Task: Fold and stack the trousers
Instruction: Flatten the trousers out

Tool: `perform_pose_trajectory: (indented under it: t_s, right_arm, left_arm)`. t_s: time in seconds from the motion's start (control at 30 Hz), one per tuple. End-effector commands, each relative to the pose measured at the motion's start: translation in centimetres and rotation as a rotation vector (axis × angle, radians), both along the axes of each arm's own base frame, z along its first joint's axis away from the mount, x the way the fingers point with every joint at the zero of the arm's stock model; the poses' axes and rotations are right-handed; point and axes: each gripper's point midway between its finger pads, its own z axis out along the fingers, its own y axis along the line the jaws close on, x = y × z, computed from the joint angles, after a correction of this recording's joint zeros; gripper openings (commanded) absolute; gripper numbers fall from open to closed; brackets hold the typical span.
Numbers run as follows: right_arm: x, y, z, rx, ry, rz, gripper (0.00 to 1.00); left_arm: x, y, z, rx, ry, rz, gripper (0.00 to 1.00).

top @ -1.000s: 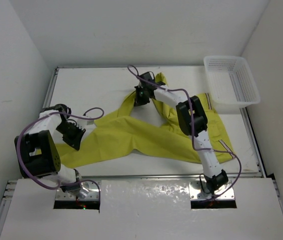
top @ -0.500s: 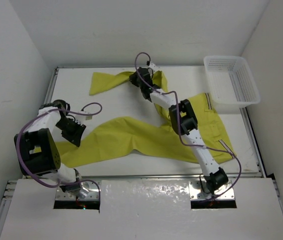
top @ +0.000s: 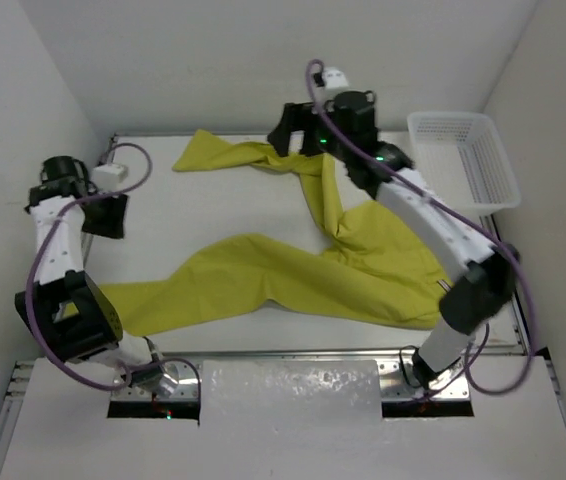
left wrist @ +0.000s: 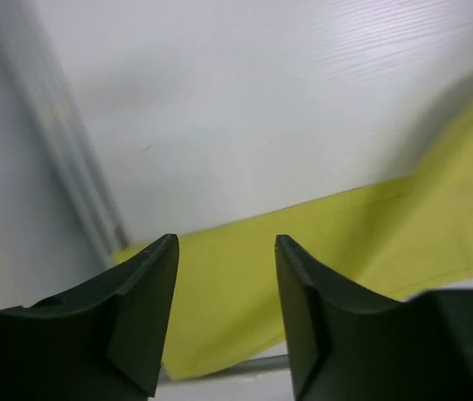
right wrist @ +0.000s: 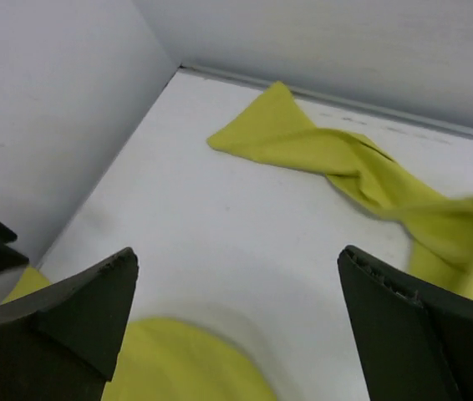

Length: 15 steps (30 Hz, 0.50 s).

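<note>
The mustard-yellow trousers (top: 293, 275) lie spread on the white table. One leg (top: 233, 155) reaches toward the back left corner, and the other (top: 193, 285) runs to the front left. My right gripper (top: 285, 128) hangs open above the back leg's inner end, holding nothing. From the right wrist, that leg (right wrist: 328, 154) lies twisted beyond the wide-apart jaws of the right gripper (right wrist: 236, 255). My left gripper (top: 110, 215) is raised at the table's left edge, open and empty. Below the left gripper (left wrist: 224, 242) lies the front leg's cloth (left wrist: 370, 225).
A white mesh basket (top: 463, 160) stands at the back right corner. A metal rail (top: 98, 180) borders the table on the left, and white walls close in on three sides. Bare tabletop (top: 193, 210) shows between the two legs.
Both grippers were shut on the legs and have let go and opened. The right drew its leg out to the back left, then rose. The left arm lifted away toward the back left.
</note>
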Motion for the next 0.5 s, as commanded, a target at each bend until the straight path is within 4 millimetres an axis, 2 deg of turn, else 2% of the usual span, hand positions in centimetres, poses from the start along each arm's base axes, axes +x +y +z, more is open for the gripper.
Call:
perform_pose_trajectory:
  t_s: [0.0, 0.03, 0.07, 0.1, 0.13, 0.17, 0.2, 0.23, 0.27, 0.3, 0.33, 0.4, 0.43, 0.47]
  right_arm:
    - [-5.9, -12.7, -3.1, -0.232, 0.151, -0.198, 0.99]
    - [-8.3, -15.3, -7.7, -0.246, 0.283, -0.223, 0.98]
    - [-8.8, -19.9, -8.7, -0.171, 0.362, -0.338, 0.90]
    - [-12.1, -22.5, -10.8, -0.142, 0.443, -0.371, 0.66]
    - [-13.5, -24.5, -11.8, -0.119, 0.488, -0.419, 0.51]
    - [-14.4, -28.4, -12.5, -0.110, 0.522, -0.536, 0.38]
    - [-17.2, -30.2, -13.8, -0.157, 0.570, -0.587, 0.29]
    - [-18.5, -32.0, -14.6, -0.192, 0.601, -0.639, 0.32]
    - [-19.7, -35.0, -15.4, -0.239, 0.628, -0.729, 0.43]
    - [-21.8, -35.9, -17.1, -0.260, 0.710, -0.753, 0.65]
    - [-23.2, -38.1, -18.1, -0.238, 0.772, -0.831, 0.70]
    - [-25.0, -39.3, -20.1, -0.180, 0.847, -0.874, 0.82]
    - [-26.6, -39.7, -22.1, -0.175, 0.913, -0.913, 0.88]
    - [-27.2, -40.8, -22.9, -0.153, 0.935, -0.985, 0.89]
  left_arm:
    - [-3.9, 5.4, -1.6, 0.018, 0.064, 0.241, 0.45]
    - [-5.0, 6.4, -2.4, 0.023, 0.087, 0.276, 0.42]
    - [-5.8, 6.9, -3.0, 0.038, 0.107, 0.293, 0.41]
    - [-6.4, 7.1, -3.8, 0.046, 0.114, 0.306, 0.41]
    - [-6.8, 7.5, -4.2, 0.056, 0.118, 0.320, 0.41]
    - [-7.4, 8.4, -4.5, 0.078, 0.120, 0.352, 0.41]
    - [-7.6, 9.0, -5.1, 0.092, 0.124, 0.364, 0.40]
    - [-7.9, 9.5, -5.4, 0.102, 0.131, 0.378, 0.40]
    - [-8.3, 10.3, -5.6, 0.111, 0.139, 0.401, 0.39]
    - [-8.7, 11.0, -6.1, 0.109, 0.155, 0.422, 0.39]
    - [-8.8, 11.4, -6.3, 0.110, 0.160, 0.433, 0.39]
    - [-9.0, 12.4, -6.7, 0.123, 0.172, 0.447, 0.39]
    - [-9.4, 13.0, -6.8, 0.138, 0.180, 0.460, 0.39]
    - [-9.4, 13.4, -6.9, 0.150, 0.180, 0.463, 0.39]
